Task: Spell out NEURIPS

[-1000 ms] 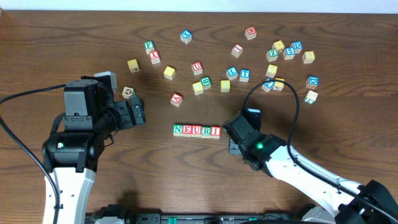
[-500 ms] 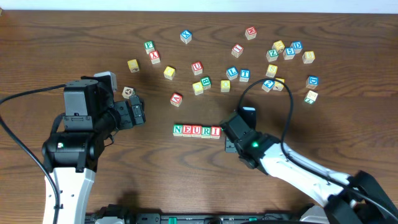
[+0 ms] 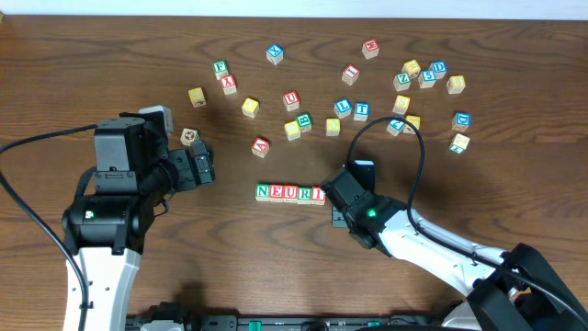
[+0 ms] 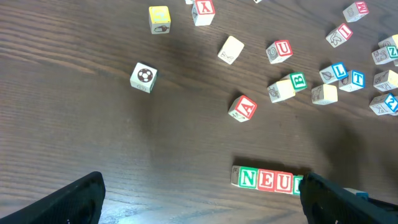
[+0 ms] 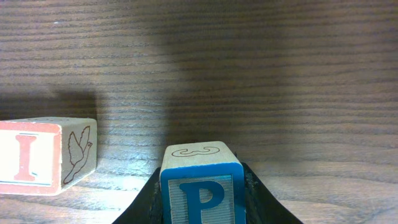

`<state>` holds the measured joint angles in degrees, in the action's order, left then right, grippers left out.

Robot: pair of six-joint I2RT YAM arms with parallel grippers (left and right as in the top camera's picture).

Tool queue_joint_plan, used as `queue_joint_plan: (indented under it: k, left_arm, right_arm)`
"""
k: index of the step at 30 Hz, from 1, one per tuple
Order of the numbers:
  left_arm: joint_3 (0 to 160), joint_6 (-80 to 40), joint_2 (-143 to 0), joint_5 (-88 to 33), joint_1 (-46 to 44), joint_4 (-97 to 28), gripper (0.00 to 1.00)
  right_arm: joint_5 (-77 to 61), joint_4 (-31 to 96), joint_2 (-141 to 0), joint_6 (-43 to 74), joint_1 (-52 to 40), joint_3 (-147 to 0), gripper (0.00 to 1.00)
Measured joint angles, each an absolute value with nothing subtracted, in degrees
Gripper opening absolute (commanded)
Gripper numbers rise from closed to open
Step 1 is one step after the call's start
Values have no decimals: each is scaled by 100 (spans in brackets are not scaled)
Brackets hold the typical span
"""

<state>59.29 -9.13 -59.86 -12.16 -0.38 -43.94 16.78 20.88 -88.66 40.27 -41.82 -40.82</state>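
P cube (image 5: pixel 199 171): blue letter facing the wrist camera, pinched between the two fingers of the right gripper (image 5: pixel 203 202), low over the wood. Its underside is out of view, so whether it rests on the table cannot be told.
I cube (image 5: pixel 46 155): the end of the row, just left of the P, with a strip of bare wood between them.
Row (image 3: pixel 290 193): reads N-E-U-R-I at the centre of the table (image 3: pixel 110 55), its blocks touching.
Step in hand: seating the P sixth. Slide it left until it meets the I, face square and front edges level, then let go without nudging the line.
Risk: a skewed approach could push the whole row askew.
Left gripper (image 3: pixel 204 166): jaws wide apart and empty, well left of the row.
Loose blocks (image 3: pixel 404 87): scattered along the far side. The S is too small to pick out.
Change over the last second: the right arm has edged left, closing on the row's end, and its cable loop has shifted. Row, loose blocks and left arm are as they were.
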Motion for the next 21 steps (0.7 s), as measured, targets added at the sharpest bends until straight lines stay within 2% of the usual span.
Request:
queue_joint_plan:
  k: [21]
  left_arm:
    - [5929,-913,-5986,-1216,-38,-4394,98]
  right_arm:
    - [1780,2023,-8866,3804,-4224,-4086,1]
